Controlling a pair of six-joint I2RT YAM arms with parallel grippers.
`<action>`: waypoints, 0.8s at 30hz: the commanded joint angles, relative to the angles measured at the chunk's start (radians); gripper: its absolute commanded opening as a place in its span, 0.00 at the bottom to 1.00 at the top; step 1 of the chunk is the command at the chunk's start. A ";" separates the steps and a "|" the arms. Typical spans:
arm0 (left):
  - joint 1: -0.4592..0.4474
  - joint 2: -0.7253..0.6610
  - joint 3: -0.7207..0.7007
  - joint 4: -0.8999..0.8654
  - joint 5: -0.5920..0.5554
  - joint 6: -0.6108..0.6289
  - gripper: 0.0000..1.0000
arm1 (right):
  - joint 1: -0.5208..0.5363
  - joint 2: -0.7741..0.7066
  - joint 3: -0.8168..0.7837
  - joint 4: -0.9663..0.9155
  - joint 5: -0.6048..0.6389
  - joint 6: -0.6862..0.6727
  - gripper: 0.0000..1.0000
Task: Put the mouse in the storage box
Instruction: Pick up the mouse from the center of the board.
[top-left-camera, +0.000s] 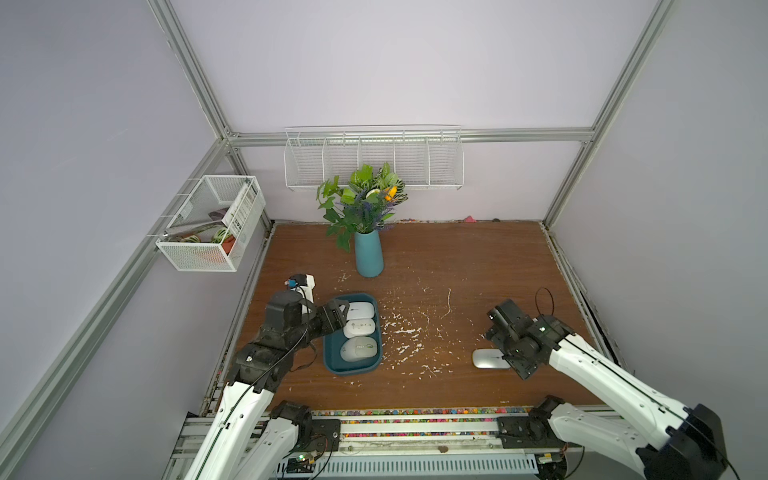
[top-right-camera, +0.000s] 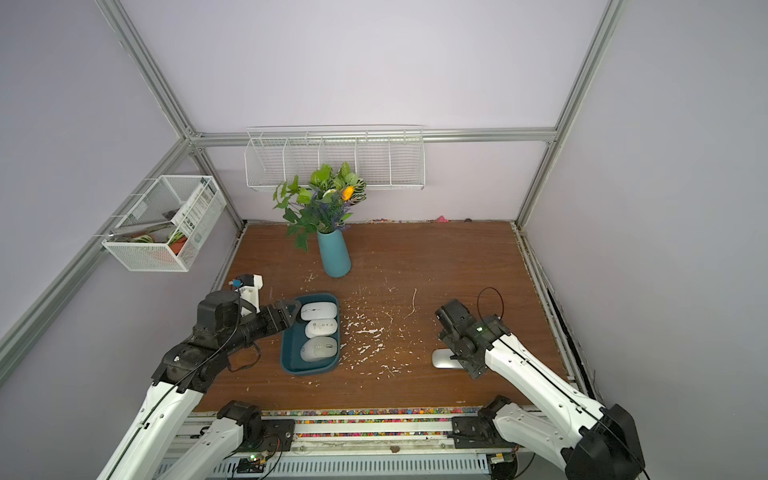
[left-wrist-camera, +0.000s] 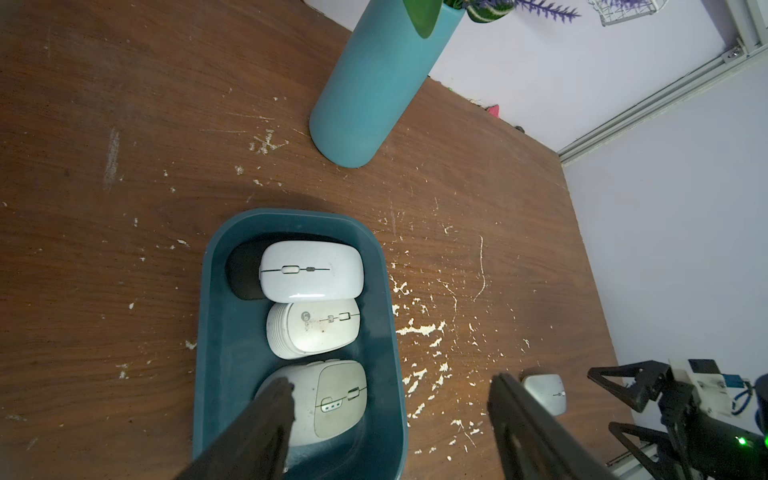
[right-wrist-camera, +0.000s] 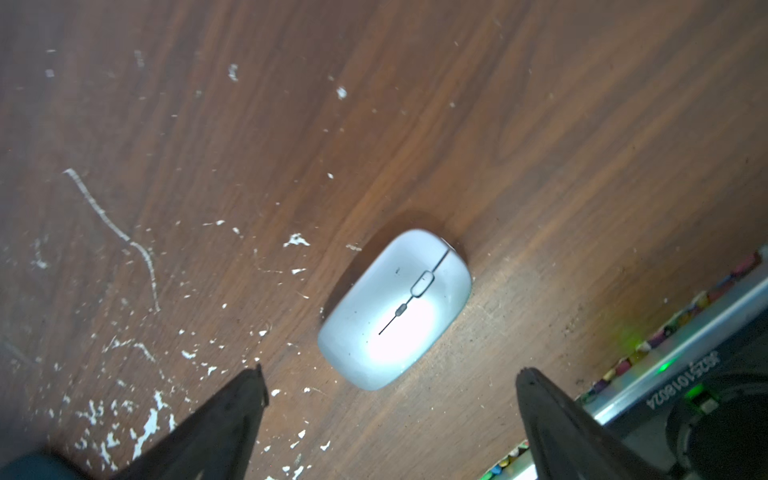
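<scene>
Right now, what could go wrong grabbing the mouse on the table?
The silver mouse is flat and shiny, so the open right gripper might slip off or shove it. The storage box already holds four mice, so it might land on top and slide out. The left gripper hangs by the box, so both could bump there.

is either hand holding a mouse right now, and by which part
Nothing is held. The left hand is open above the storage box; the right hand is open by the silver mouse, not touching it.

digits 1018024 on the dark motor housing (right-wrist-camera: 702, 395)
</scene>
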 joint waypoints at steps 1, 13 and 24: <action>-0.005 0.001 -0.012 0.017 0.016 0.026 0.78 | -0.003 0.046 -0.007 0.011 -0.023 0.096 0.99; -0.004 0.000 -0.013 0.022 0.022 0.030 0.78 | -0.010 0.325 0.060 0.070 -0.121 0.132 0.98; -0.004 0.005 -0.013 0.020 0.022 0.029 0.78 | -0.034 0.455 0.034 0.169 -0.182 0.123 0.97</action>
